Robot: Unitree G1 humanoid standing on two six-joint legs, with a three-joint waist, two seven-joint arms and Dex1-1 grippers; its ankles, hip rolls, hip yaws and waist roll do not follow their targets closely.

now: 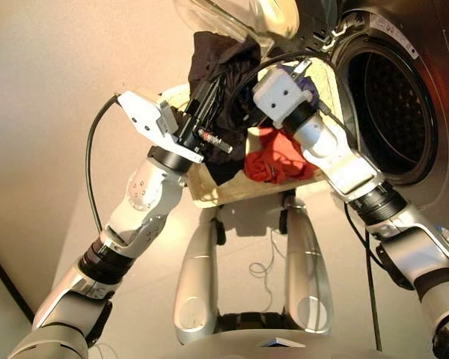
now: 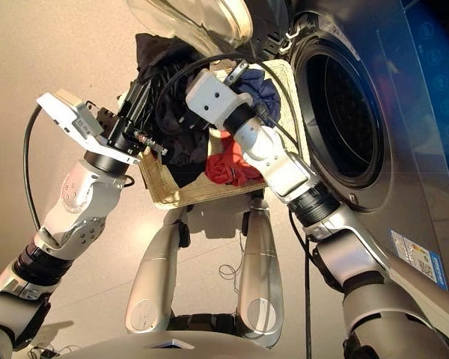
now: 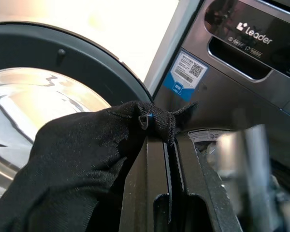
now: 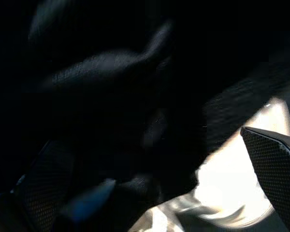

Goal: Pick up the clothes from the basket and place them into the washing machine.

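My left gripper [image 3: 159, 137] is shut on the black garment [image 1: 217, 67], which hangs lifted above the cream basket [image 1: 209, 191]. Behind it stands the round glass door [image 1: 239, 19], swung open. A coral red garment [image 1: 273, 161] lies in the basket's near right part, and the navy one [image 2: 263, 91] lies at its far right. My right gripper [image 4: 154, 159] reaches down over the navy garment, its fingers [image 4: 275, 169] spread wide with dark cloth between them. To the right, the washing machine's porthole shows the steel drum [image 1: 393, 105].
The basket sits on the floor right in front of the machine, beside the porthole. The open door overhangs the basket's far edge. A thin cable [image 1: 266, 269] lies on the pale floor below the basket. The machine's dark front panel [image 2: 426, 149] fills the right side.
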